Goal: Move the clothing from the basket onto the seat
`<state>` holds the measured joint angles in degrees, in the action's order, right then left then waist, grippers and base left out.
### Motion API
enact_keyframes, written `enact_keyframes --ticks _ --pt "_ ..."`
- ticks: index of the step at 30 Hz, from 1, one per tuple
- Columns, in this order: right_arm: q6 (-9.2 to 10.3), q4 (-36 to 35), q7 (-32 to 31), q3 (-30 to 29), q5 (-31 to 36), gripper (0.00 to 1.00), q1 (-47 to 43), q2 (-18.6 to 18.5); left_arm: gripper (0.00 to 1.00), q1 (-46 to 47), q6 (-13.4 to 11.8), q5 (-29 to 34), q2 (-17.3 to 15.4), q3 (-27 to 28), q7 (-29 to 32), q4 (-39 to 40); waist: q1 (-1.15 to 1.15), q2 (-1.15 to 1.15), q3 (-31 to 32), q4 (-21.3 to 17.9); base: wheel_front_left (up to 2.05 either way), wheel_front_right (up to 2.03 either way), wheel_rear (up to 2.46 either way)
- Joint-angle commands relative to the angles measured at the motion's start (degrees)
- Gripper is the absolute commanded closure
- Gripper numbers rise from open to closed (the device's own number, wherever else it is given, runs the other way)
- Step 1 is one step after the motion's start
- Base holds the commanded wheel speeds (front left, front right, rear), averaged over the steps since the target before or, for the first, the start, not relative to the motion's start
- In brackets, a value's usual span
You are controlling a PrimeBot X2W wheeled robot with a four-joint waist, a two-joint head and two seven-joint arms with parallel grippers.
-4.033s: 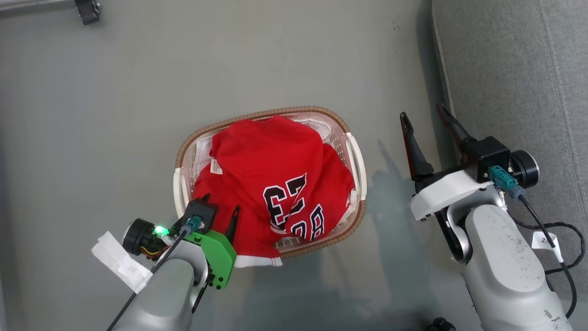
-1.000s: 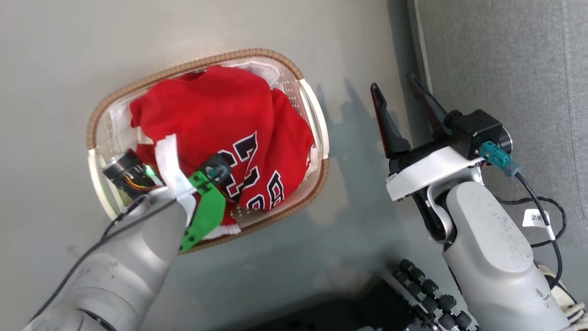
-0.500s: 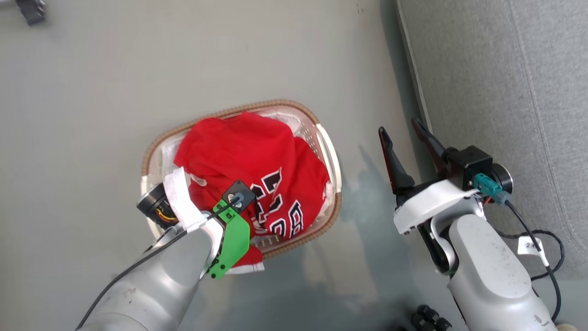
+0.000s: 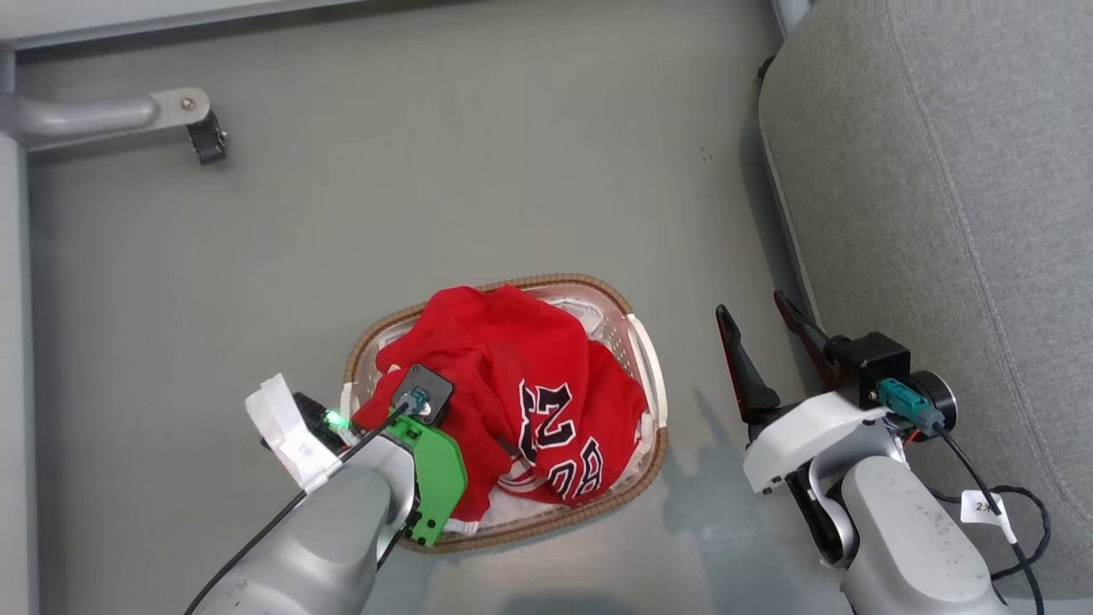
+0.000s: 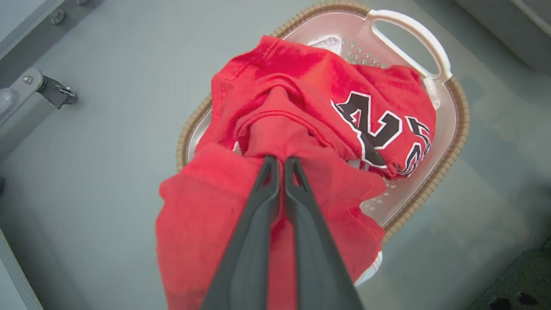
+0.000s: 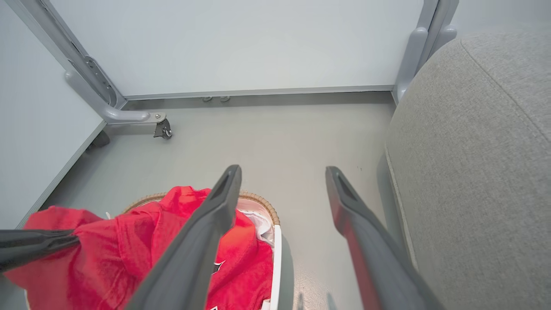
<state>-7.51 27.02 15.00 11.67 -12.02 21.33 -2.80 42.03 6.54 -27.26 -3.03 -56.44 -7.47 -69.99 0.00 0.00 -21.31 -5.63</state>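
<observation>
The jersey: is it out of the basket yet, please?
Mostly in: the left gripper pinches one fold of the jersey; the rest lies in the basket.

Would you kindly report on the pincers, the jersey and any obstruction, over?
Left pincer shut on jersey, one fold raised, rest in basket. Right pincer open, empty. Right arm sits between basket and seat.

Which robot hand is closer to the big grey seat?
The right. The right gripper hangs open just beside the seat. The left gripper is farther away, over the basket, shut on the red jersey.
</observation>
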Motion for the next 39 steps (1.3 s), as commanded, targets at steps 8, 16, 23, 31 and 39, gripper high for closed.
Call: enact_keyframes --ticks 8,16,23,31,39 --pt "0.04 0.8 0.3 0.2 0.6 0.00 -3.5 -0.2 1.00 -1.7 -1.3 -5.5 0.0 4.3 -6.6 4.3 0.00 0.00 7.5 2.9 0.00 0.00 0.00" --pt "0.04 1.0 0.3 0.5 1.2 0.00 -5.5 -0.2 1.00 -3.6 -3.8 -4.2 -0.8 10.0 -7.7 17.2 0.00 0.00 10.6 3.3 0.00 0.00 0.00" --pt "0.04 1.1 0.3 1.2 0.9 0.00 -7.2 -0.2 1.00 -8.5 -4.3 1.6 -1.4 18.5 -7.7 32.8 0.00 0.00 12.6 3.6 0.00 0.00 0.00" --pt "0.04 0.7 0.3 1.4 0.7 0.00 -8.5 -0.2 1.00 -11.1 -2.3 5.0 -0.4 25.2 -7.7 44.2 0.00 0.00 13.9 3.9 0.00 0.00 0.00" --pt "0.04 0.9 0.3 2.3 0.1 0.00 -9.2 -0.2 1.00 -12.3 -1.1 6.2 0.0 27.6 -7.7 50.6 0.00 0.00 14.4 3.8 0.00 0.00 0.00"
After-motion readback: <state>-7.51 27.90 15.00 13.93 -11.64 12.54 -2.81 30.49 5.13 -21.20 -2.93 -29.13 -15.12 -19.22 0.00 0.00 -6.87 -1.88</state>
